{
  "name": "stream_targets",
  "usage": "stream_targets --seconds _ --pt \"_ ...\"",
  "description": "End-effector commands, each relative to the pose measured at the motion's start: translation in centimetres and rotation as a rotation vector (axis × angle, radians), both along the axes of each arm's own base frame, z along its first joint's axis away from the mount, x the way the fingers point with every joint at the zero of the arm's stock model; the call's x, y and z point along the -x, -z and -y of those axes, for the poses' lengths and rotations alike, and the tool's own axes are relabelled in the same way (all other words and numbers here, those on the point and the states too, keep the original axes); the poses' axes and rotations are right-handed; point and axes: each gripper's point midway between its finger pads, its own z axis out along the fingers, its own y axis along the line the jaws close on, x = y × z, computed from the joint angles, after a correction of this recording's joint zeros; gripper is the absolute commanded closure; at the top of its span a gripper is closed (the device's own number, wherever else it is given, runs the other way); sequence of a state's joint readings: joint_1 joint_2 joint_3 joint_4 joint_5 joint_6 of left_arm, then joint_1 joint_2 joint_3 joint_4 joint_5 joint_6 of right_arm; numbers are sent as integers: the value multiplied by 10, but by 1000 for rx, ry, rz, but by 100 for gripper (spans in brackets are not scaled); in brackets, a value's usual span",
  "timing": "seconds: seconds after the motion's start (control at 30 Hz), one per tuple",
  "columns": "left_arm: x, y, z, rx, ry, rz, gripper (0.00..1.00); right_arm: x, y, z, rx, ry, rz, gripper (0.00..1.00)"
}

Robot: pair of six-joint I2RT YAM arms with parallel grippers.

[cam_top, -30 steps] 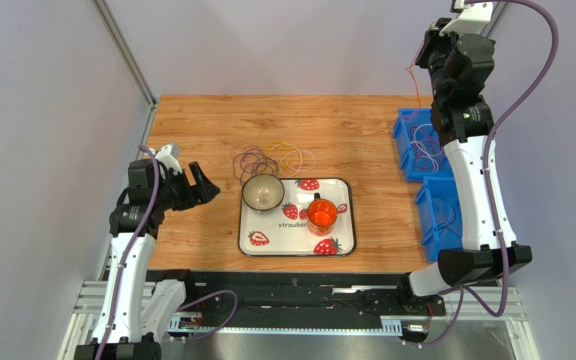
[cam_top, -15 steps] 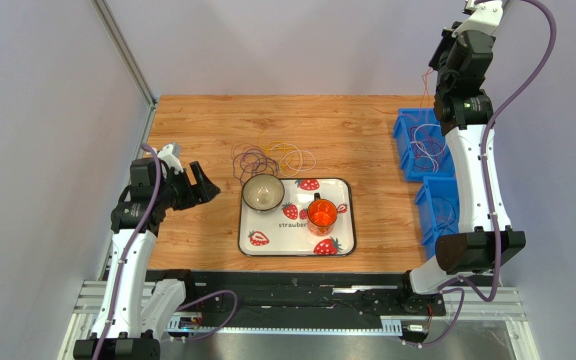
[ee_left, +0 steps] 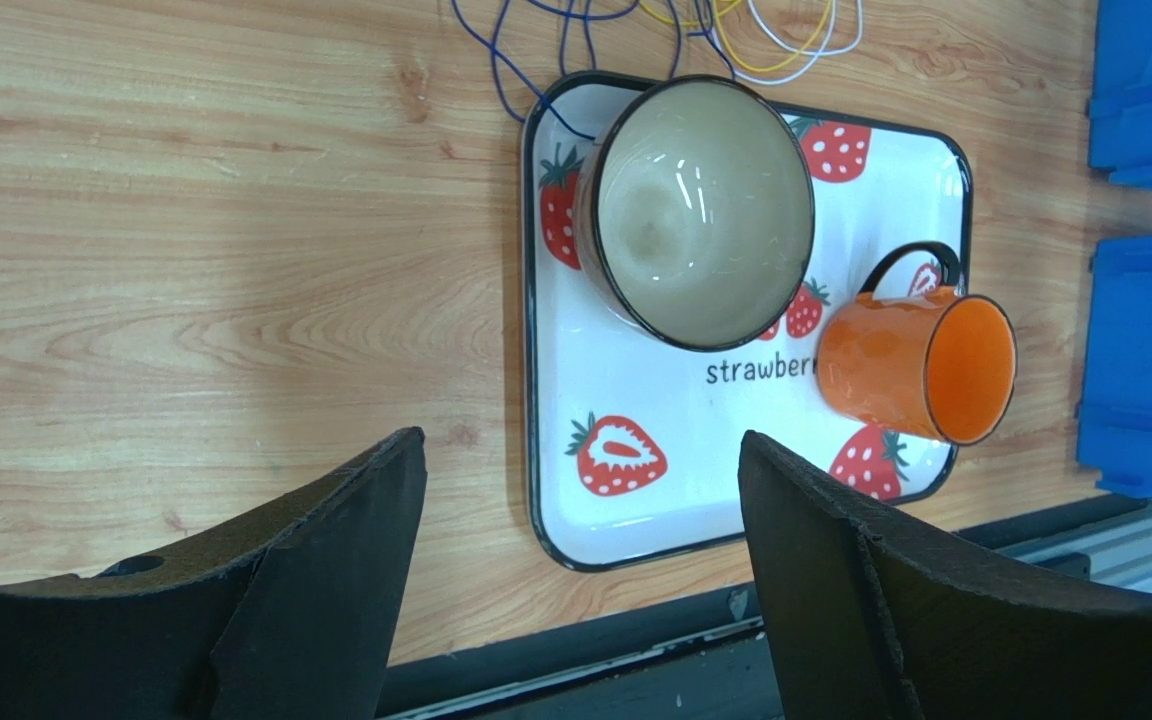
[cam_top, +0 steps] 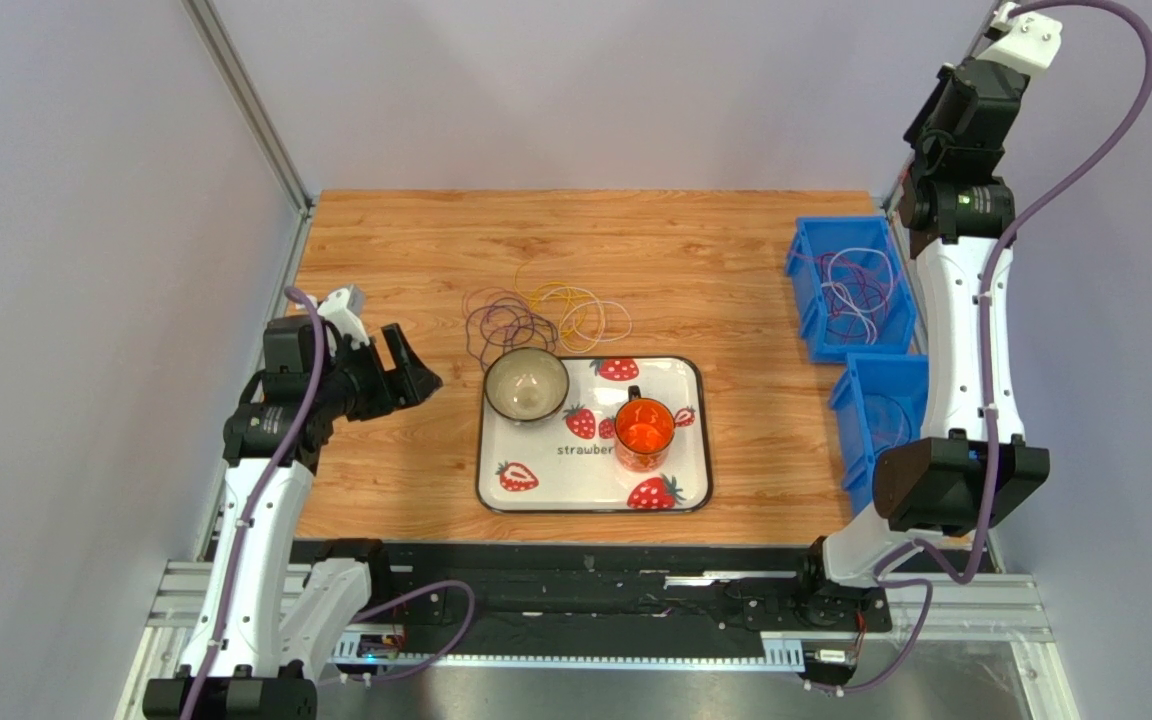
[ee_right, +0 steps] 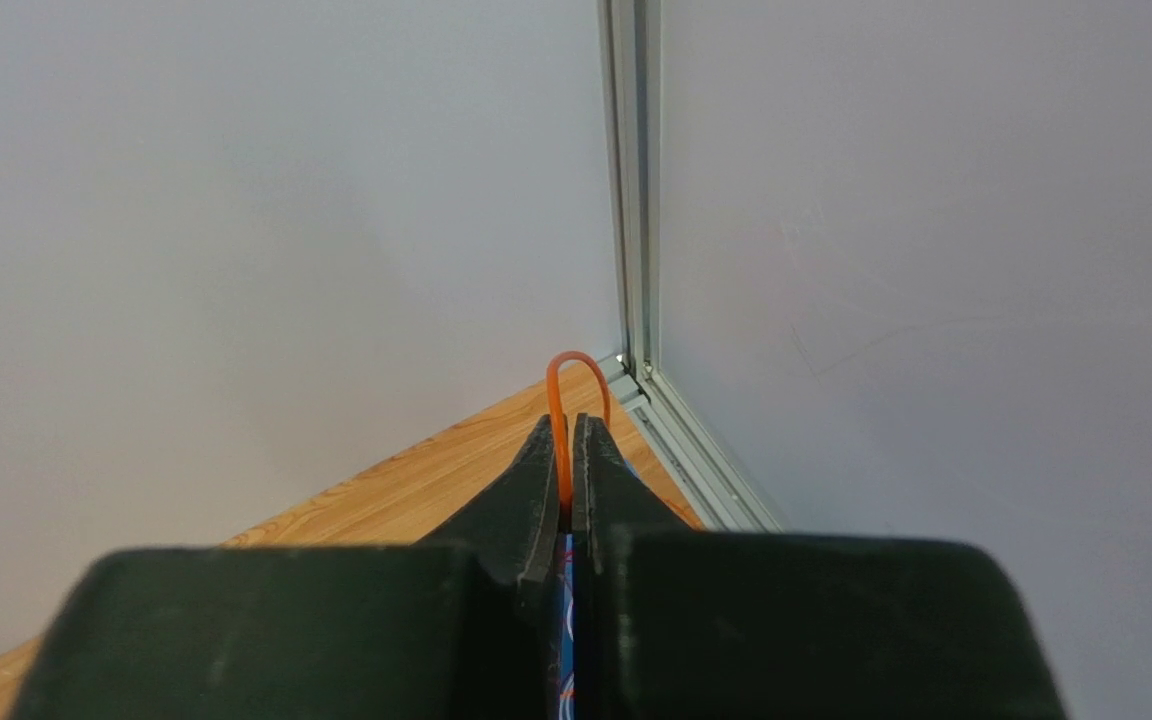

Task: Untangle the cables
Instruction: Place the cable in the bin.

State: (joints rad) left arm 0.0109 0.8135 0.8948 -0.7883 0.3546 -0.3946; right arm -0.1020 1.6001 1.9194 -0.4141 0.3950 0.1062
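A tangle of purple and yellow cables [cam_top: 545,318] lies on the wooden table just behind the bowl [cam_top: 525,384]; its near ends show at the top of the left wrist view [ee_left: 642,27]. My left gripper [cam_top: 409,368] is open and empty, left of the tray, well above the table; in its own view [ee_left: 582,447] the jaws stand wide apart. My right gripper [ee_right: 566,428] is raised high at the back right corner, shut on a thin orange cable [ee_right: 578,368] that loops out past the fingertips. More cable loops lie in the far blue bin [cam_top: 845,293].
A strawberry-print tray [cam_top: 687,495] holds the bowl and an orange mug [cam_top: 644,428] standing upright. A second blue bin [cam_top: 880,428] stands at the right edge. Grey walls and an aluminium corner post [ee_right: 630,225] stand close to the right gripper.
My right arm has swung down and to the right, toward the back corner, with the orange cable still in its jaws. The left arm has stayed put.
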Motion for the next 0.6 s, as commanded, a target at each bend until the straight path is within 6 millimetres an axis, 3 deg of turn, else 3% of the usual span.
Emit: stream_targets --seconds 0.0,0.37,0.57 --pt "-4 -2 -2 -19 -1 23 16 2 -11 11 -14 50 36 100" --pt "-1 0 2 -31 11 16 16 -2 10 35 -57 185 6 100" --pt "-1 0 2 -39 5 16 16 -17 23 36 -88 197 -21 100"
